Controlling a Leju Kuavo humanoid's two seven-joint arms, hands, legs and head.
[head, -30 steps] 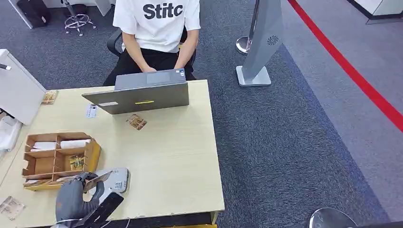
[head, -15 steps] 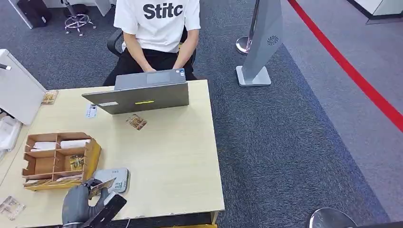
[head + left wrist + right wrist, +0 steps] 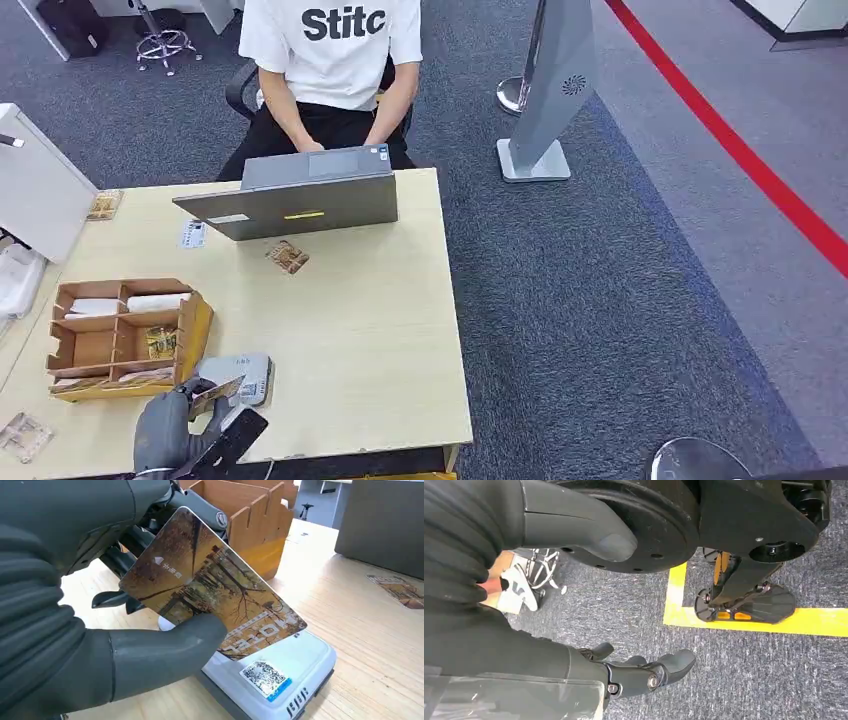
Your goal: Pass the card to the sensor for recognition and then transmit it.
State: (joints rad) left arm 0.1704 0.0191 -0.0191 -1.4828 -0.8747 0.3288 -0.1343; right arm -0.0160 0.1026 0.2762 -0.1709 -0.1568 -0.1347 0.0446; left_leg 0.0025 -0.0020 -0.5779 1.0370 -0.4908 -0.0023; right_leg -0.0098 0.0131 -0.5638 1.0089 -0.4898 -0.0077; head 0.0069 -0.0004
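Card held tilted over the sensor at the desk's near edge.
The left hand [image 3: 75,630] pinches the card [image 3: 210,582], its long axis sloping down towards the sensor [image 3: 280,672] just beneath, apparently not touching; the right hand [image 3: 639,672] hangs empty, fingers loosely apart.
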